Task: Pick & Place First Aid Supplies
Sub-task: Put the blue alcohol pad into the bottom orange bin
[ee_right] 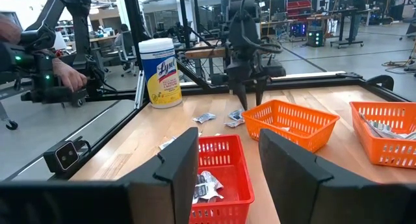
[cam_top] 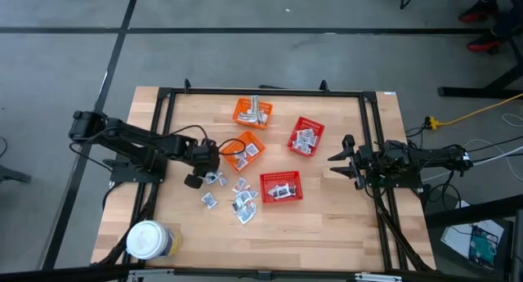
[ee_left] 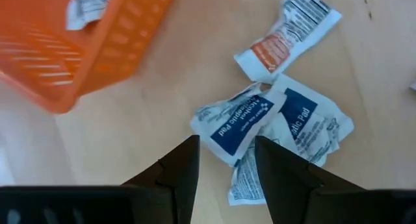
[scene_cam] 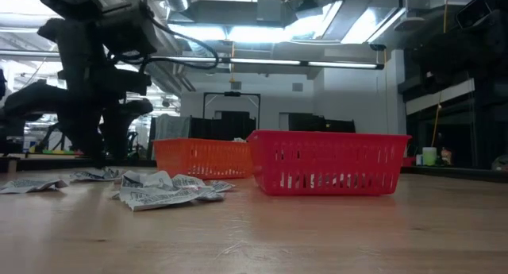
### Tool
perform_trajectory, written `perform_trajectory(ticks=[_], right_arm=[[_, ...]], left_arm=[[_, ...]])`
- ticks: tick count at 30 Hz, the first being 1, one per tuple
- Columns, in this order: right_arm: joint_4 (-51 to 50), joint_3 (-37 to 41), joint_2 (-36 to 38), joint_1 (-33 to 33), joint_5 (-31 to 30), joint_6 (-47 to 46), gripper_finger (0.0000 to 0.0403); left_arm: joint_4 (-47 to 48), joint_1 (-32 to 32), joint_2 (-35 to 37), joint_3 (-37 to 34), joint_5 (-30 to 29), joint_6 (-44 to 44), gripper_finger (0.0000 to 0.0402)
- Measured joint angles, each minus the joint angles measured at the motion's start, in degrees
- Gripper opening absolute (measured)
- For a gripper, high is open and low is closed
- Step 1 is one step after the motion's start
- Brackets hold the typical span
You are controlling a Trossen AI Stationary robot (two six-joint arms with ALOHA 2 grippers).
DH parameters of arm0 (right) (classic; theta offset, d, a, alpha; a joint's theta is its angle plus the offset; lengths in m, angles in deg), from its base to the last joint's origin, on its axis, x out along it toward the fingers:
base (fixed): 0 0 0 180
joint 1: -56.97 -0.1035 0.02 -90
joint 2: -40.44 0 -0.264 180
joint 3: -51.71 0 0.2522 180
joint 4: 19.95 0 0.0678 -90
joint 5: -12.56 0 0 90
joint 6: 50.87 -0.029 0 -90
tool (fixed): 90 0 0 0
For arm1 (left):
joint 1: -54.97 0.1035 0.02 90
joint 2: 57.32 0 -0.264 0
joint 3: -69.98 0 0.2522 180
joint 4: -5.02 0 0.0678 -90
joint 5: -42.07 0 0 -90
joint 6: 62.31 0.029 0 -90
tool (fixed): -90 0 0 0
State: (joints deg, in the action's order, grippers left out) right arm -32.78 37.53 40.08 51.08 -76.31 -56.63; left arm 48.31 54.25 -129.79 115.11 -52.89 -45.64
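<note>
High view shows the wooden counter framed by dark rails, with the left hand reaching in from the left of the frame and hovering over the loose first aid supplies, a scatter of small silvery-white packets just below the centre. Its fingers stand apart and grip nothing. In the left wrist view the two dark fingers frame a blue-printed packet that lies flat on the wood, overlapping a second blue-printed packet, with an orange-printed one further up the frame.

Four mesh baskets sit around the middle of the counter: an orange basket at upper centre, a second orange basket just right of the left hand, a red basket to the right of centre, and another red basket below it, just right of the loose packets. Each holds some packets.

The right hand waits at the right edge of the counter, well apart from the baskets, its fingers spread and empty.

A white-lidded round jar stands at the lower left corner of the counter. In the right wrist view a person's hand shows at the far left, beyond the counter.
</note>
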Motion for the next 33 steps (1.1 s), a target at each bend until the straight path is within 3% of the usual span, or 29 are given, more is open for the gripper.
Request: perform_trajectory(ticks=[11,21,33], right_arm=[[0.00,0.01,0.01,-0.01,0.01,0.01,0.0163],[0.00,0.01,0.02,0.01,0.01,0.00,0.0163],[0.00,0.01,0.00,-0.01,-0.01,0.02,0.0163]], left_arm=[[-2.98,-0.36,-4.52,0.55,2.14,4.10,0.0134],[-2.78,-0.40,-4.59,1.29,2.46,3.25,0.0009],[-2.48,-0.40,-4.59,5.47,-0.69,-7.02,0.0002]])
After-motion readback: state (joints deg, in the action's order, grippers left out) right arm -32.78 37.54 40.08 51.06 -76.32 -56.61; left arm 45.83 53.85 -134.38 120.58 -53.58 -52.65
